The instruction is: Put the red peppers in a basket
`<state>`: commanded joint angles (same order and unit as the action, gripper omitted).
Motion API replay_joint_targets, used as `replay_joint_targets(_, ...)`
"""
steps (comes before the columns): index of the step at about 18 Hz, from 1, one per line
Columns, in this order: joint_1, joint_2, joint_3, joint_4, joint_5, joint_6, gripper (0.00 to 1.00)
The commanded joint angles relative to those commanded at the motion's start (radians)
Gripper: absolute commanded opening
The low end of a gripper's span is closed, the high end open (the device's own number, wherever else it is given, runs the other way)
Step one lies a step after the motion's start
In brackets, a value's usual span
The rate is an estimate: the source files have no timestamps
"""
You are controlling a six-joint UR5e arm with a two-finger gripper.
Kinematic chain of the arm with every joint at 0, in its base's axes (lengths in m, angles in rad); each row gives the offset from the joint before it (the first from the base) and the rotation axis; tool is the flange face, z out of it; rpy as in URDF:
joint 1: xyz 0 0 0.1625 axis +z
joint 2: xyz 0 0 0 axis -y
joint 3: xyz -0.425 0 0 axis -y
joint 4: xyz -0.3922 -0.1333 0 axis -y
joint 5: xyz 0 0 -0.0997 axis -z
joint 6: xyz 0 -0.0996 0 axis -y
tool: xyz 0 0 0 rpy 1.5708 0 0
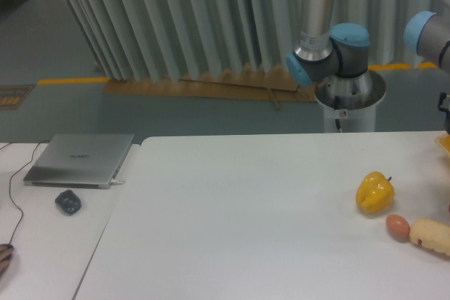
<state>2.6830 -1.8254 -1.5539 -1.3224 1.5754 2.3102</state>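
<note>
Gripper out of frame — glossy lobed yellow pepper (374, 192) beside smooth brown egg (397, 226).

Arm tubes (316, 5): you see silver-grey metal cylinders.
Joint caps (350, 33): you see light blue, rounded.
Base (349, 93): you see a grey round pedestal with a small red-marked label.

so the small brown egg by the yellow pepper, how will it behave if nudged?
The small brown egg looks smooth and rounded, so it would probably roll or curve off. It lies close between the yellow bell pepper and the pale bread roll, which may stop it. If real, likely fragile.
</note>
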Motion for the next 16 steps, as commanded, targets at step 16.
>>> replay_joint_targets(16,-0.034,-0.083,0.045,0.072,0.005,0.356,1.00)
